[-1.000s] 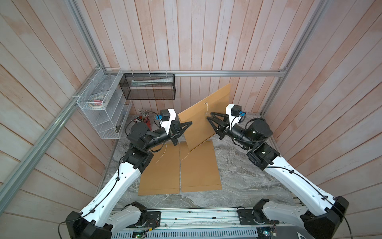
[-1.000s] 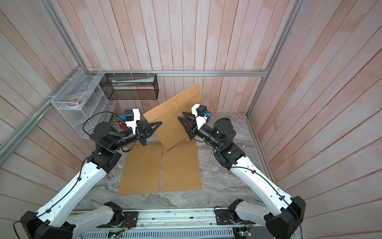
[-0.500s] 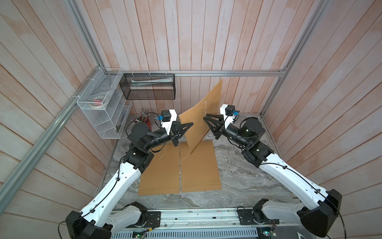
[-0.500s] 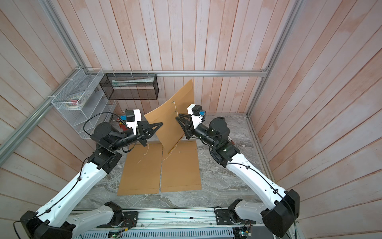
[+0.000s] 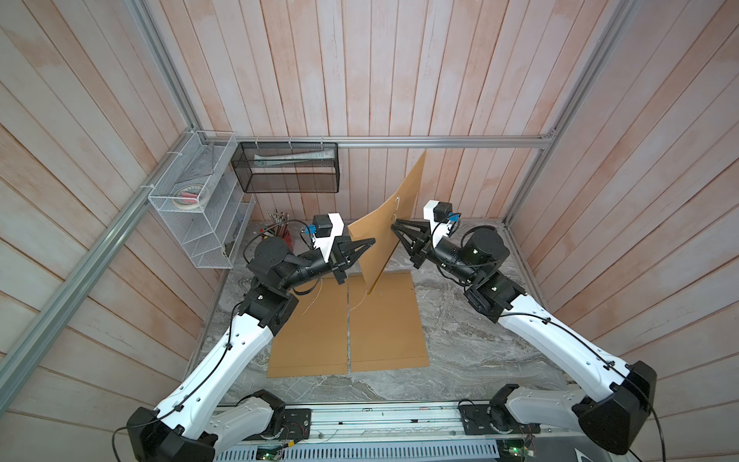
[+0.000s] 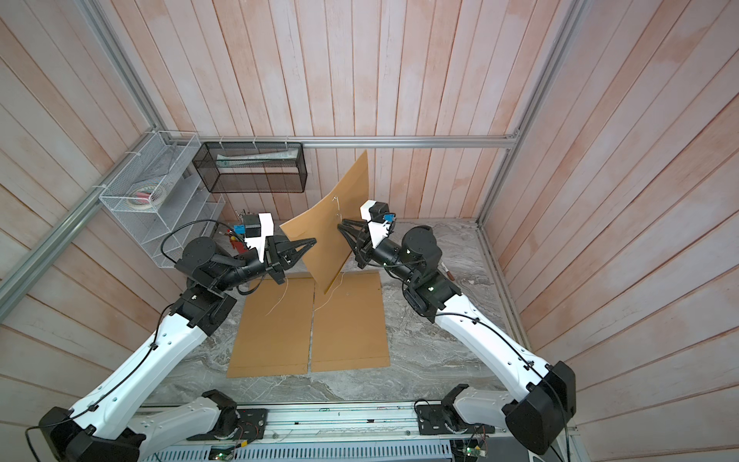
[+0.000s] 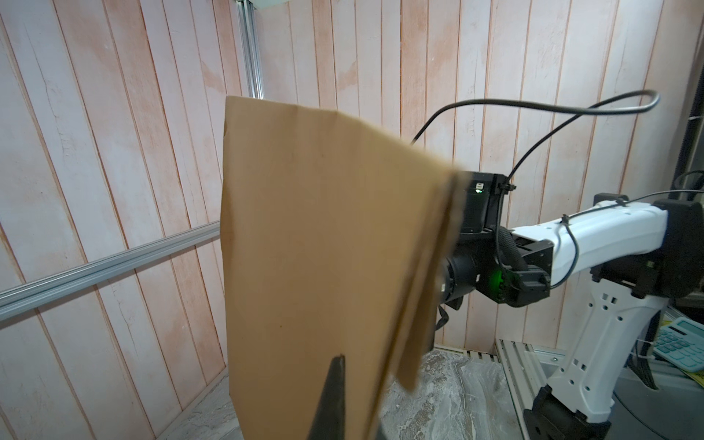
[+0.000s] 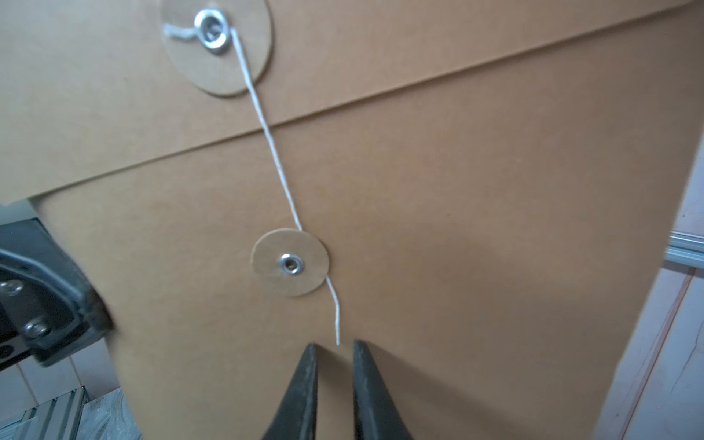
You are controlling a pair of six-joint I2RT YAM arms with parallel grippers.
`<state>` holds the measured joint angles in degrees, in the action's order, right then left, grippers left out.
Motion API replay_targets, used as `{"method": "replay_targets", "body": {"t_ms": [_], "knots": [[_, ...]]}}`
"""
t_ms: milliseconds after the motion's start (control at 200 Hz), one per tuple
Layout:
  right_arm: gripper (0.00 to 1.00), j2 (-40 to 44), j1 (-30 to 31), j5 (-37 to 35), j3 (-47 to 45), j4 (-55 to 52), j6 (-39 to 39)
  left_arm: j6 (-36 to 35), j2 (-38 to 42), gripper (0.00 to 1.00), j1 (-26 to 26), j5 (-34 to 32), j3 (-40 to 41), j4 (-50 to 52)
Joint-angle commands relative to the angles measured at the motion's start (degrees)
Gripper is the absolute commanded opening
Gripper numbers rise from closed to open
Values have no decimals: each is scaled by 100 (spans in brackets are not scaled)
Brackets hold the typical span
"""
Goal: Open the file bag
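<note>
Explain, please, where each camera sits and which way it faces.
Both top views: high above the robot's base, looking down at the grey marble table; left arm and right arm show, left gripper shut on the raised brown paper file bag.
Left wrist: looks along one black finger at the bag's plain side; right arm beyond.
Right wrist: past the right gripper, narrowly open, at the bag's flap side, white string and round eyelet disc.
Shared: both wrist views see the bag, opposite faces.

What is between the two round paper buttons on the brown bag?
A white string stretches between them, from the upper button down past the side of the lower button. The right wrist view shows it.
</note>
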<state>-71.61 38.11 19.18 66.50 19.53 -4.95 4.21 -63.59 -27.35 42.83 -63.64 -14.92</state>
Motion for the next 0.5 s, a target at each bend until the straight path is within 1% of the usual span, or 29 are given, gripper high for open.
{"method": "replay_targets", "body": {"t_ms": [0, 495], "knots": [[19, -54, 45, 95, 198, 172, -85, -113, -21, 0, -50, 128, -15, -69], [17, -68, 65, 100, 276, 170, -59, -122, -4, 0, -68, 138, 9, -40]]}}
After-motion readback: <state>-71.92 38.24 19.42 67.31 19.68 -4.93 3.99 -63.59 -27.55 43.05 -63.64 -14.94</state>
